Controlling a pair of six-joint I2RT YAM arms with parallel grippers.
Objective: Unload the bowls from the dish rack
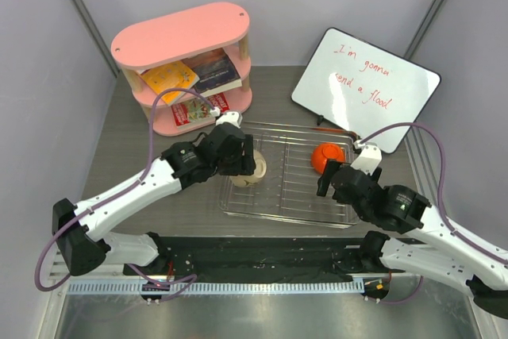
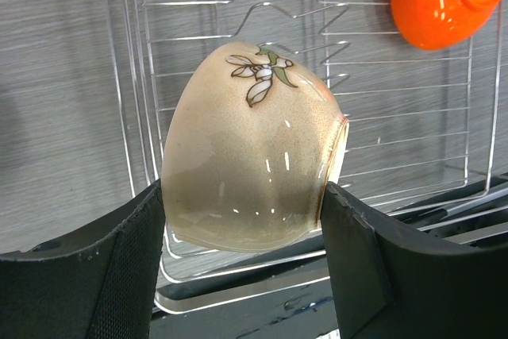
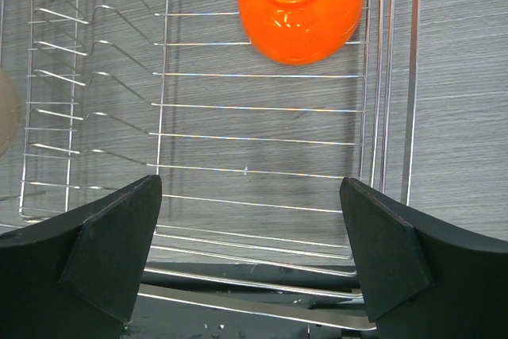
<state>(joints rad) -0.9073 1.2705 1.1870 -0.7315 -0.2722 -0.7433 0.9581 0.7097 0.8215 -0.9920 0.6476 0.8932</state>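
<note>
Cream bowl (image 2: 254, 172) with white-and-green flower motif, orange bowl (image 3: 300, 5), silver wire dish rack (image 1: 294, 188), pink shelf (image 1: 182, 33)

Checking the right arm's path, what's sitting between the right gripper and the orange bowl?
Only bare dish rack wires. The right wrist view shows the open right gripper facing the orange bowl with nothing on the bars between them.

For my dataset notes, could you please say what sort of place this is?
Probably a robot lab cell, not a kitchen: plain grey walls, a handwritten whiteboard, a dish rack staged on a table.
</note>
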